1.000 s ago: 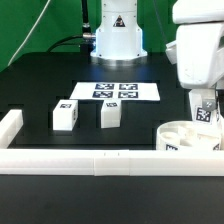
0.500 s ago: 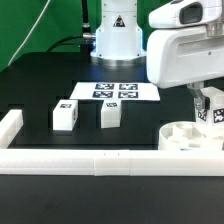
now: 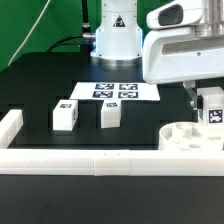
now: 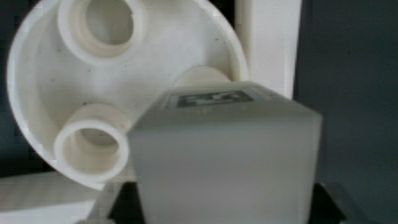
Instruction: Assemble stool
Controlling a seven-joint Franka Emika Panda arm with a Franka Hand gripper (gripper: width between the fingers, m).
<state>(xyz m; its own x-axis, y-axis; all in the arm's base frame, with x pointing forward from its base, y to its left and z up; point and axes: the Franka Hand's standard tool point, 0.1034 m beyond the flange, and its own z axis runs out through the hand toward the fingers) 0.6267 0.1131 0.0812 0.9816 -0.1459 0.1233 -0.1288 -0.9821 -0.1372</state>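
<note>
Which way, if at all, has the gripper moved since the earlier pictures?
No. The gripper, shut on a leg, has only turned in place, above the seat.

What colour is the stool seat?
White: the round plastic disc seat with socket holes, clearest in the wrist view.

A black table (image 3: 30, 95) is backed by a green curtain (image 3: 22, 28) and edged by a white rail (image 3: 100, 160); the marker board (image 3: 115, 91) is laid flat on it.
</note>
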